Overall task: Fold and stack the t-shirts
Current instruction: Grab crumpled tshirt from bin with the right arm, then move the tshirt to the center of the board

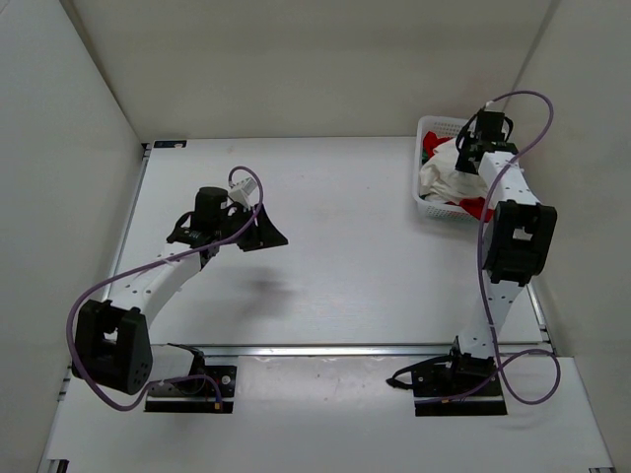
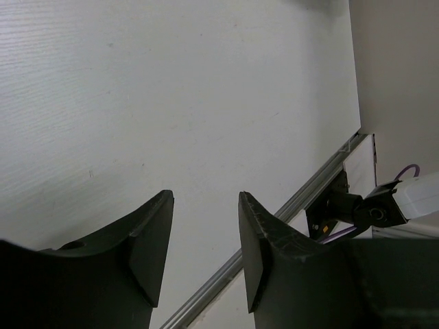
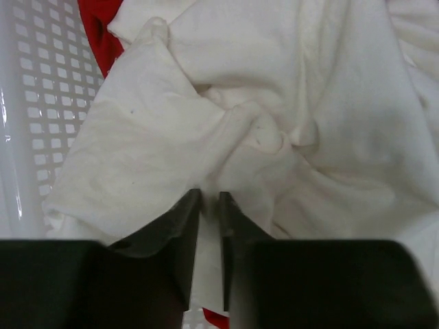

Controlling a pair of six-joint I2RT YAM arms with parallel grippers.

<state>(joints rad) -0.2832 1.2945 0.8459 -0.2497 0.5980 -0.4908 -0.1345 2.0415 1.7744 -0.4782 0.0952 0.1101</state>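
The off-white t-shirt (image 1: 439,177) lies crumpled on top in the white basket (image 1: 424,126) at the back right. The red t-shirt (image 1: 479,209) spills over the basket's near edge, and a bit of green cloth (image 1: 426,156) peeks out at its left side. My right gripper (image 1: 463,148) reaches down into the basket. In the right wrist view my right gripper (image 3: 210,195) has its jaws nearly together, pinching a fold of the off-white t-shirt (image 3: 274,82), with red cloth (image 3: 96,27) beneath. My left gripper (image 1: 262,233) hovers over the bare table, open and empty (image 2: 206,199).
The perforated basket wall (image 3: 34,103) stands just left of my right fingers. White walls enclose the table on three sides. A metal rail (image 2: 302,199) runs along the near edge, by the right arm's base (image 2: 343,209).
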